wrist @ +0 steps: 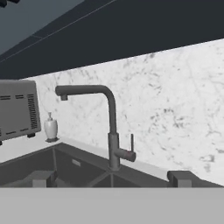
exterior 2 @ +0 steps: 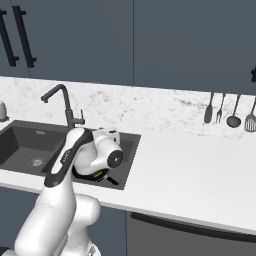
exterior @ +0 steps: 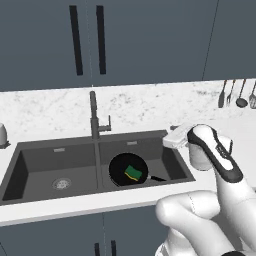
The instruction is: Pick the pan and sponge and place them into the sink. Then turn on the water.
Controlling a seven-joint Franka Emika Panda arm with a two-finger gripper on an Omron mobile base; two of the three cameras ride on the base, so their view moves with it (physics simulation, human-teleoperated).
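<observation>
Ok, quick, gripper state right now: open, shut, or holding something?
Gripper: open and empty, its fingers spread wide, facing the faucet.

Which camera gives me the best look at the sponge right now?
The left base view: the sponge lies in plain sight inside the pan in the sink's right basin. In the right base view the arm covers nearly all of it. The hand view looks at the faucet instead.

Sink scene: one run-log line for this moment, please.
pan in right basin of sink | sponge on pan | faucet dry | gripper open, facing faucet
</observation>
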